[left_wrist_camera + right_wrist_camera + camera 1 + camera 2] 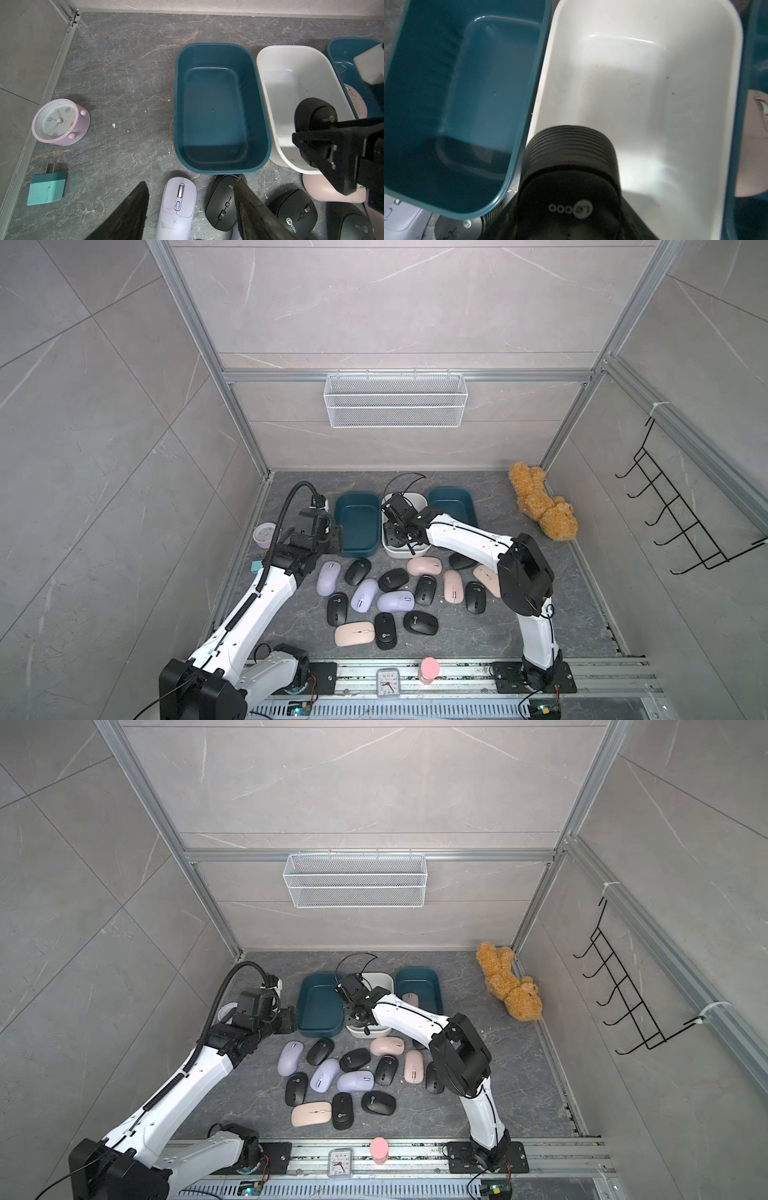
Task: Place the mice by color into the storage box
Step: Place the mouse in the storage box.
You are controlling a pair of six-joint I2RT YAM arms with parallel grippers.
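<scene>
A black mouse is clamped by its sides in the right gripper, above the near end of the white box, ribbed end pointing into the box. I cannot tell whether it touches the bottom. In both top views a teal box stands close at the white box's 9 o'clock and a second teal box at its 3 o'clock, the latter holding a pink mouse. At 6 o'clock of the boxes the loose mice, black, lilac and pink, lie scattered on the grey floor. At the teal box's 8 o'clock the left gripper hovers, jaws apart and grasping nothing. A lilac mouse lies below between its fingers.
</scene>
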